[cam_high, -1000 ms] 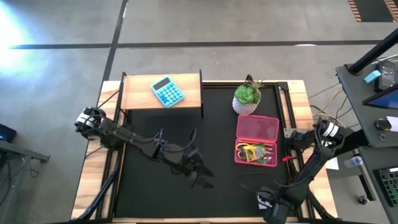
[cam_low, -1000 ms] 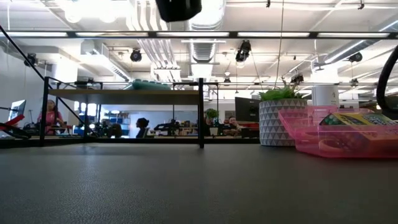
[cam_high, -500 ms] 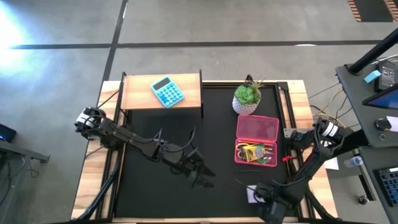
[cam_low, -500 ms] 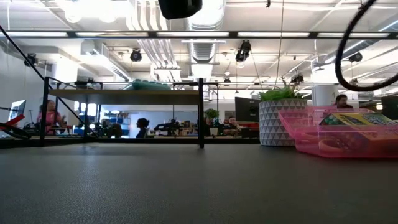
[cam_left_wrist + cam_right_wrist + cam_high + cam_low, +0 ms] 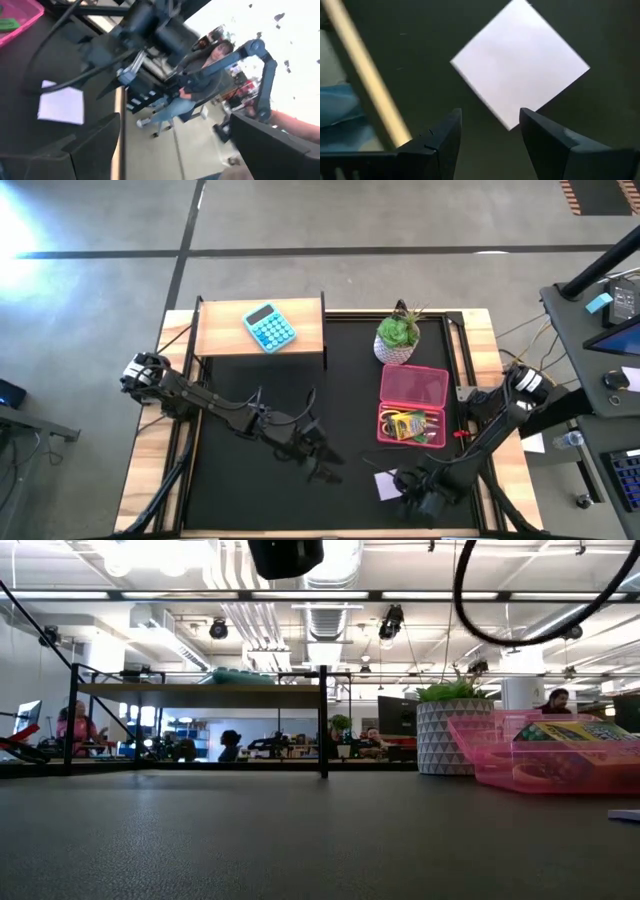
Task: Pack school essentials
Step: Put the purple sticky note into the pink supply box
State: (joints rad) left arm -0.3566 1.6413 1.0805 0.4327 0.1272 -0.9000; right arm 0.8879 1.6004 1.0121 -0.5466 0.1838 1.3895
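Observation:
The lilac square notepad (image 5: 387, 484) lies flat on the black mat near the table's near edge; it also shows as the notepad (image 5: 520, 75), the notepad (image 5: 62, 106) and the notepad (image 5: 625, 815). My right gripper (image 5: 406, 489) is right beside it, open, with the fingers of the right gripper (image 5: 490, 122) on either side of the pad's nearest corner. The open pink case (image 5: 412, 385) holds yellow and green stationery (image 5: 408, 426). My left gripper (image 5: 327, 468) hangs open over the mat's middle, left of the pad. My right gripper comes at the notepad's corner (image 5: 509, 126) slanting down from the table's right. One finger (image 5: 532, 120) overlaps the pad's edge in the wrist view; I cannot tell whether it touches. The pad lies flat on the mat.
A light-blue calculator (image 5: 270, 327) sits on the wooden shelf (image 5: 225, 330) at the far left. The potted plant (image 5: 398, 337) stands just beyond the pink case (image 5: 540, 765). Bare mat (image 5: 250, 395) lies between the shelf and the arms. A seated person (image 5: 200, 75) shows beyond the table.
My right gripper has moved from the near-right corner toward the table's left and slightly toward the far edge. The lilac notepad has slid left with it, staying just ahead of the fingers, and now shows at the right edge of the low view.

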